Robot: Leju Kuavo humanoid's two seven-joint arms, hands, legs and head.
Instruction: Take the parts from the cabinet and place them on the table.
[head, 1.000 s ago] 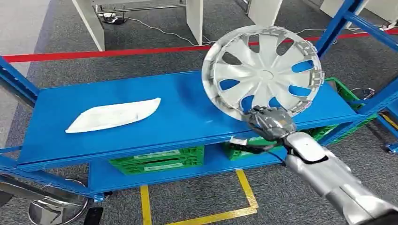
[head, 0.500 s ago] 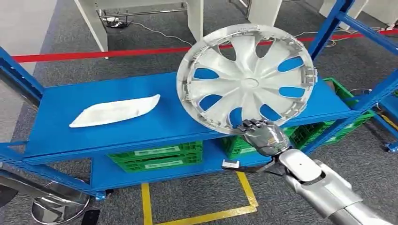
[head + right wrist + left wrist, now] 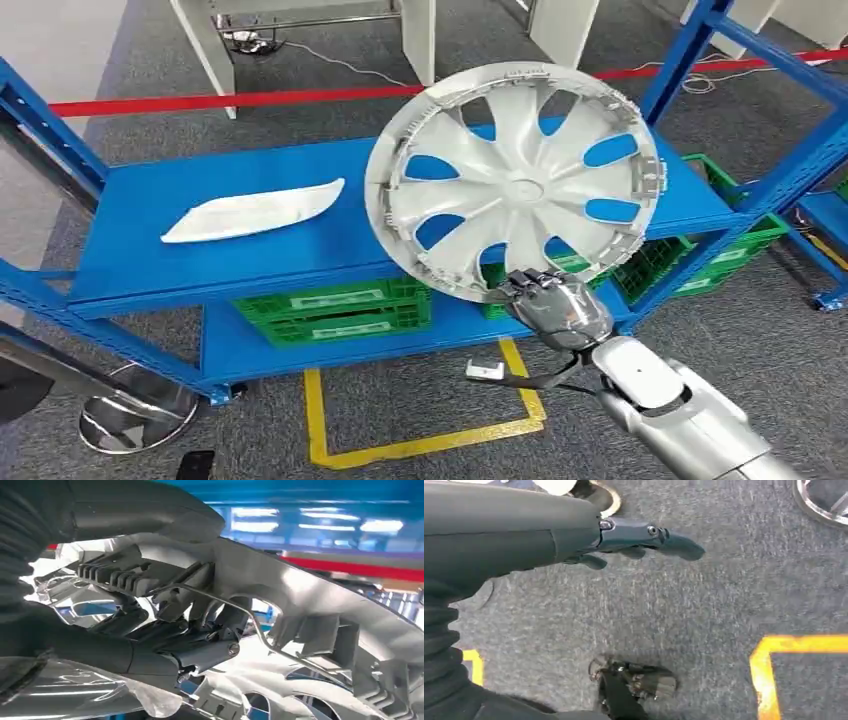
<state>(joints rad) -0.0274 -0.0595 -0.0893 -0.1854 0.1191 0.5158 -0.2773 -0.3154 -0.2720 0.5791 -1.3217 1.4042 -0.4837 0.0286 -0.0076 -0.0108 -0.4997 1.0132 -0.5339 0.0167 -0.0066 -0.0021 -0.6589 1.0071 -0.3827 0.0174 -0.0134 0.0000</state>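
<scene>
My right hand (image 3: 556,304) grips the lower rim of a large silver hubcap (image 3: 514,182) and holds it upright in front of the blue cabinet shelf (image 3: 250,262). In the right wrist view the fingers (image 3: 170,635) curl around the hubcap's ribbed inner rim (image 3: 310,600). A flat white part (image 3: 254,211) lies on the left of the top shelf. My left hand (image 3: 634,537) hangs over grey carpet with its fingers apart and nothing in it.
Green crates (image 3: 335,311) sit on the lower shelf. Blue uprights (image 3: 690,55) frame the cabinet on the right. A red barrier belt (image 3: 230,100) runs behind it and yellow tape (image 3: 420,442) marks the carpet in front. A round metal base (image 3: 135,412) stands at the lower left.
The hubcap has come away from the shelf, moving left and toward me with my right hand. The whole view has shifted a little, so the camera has moved.
</scene>
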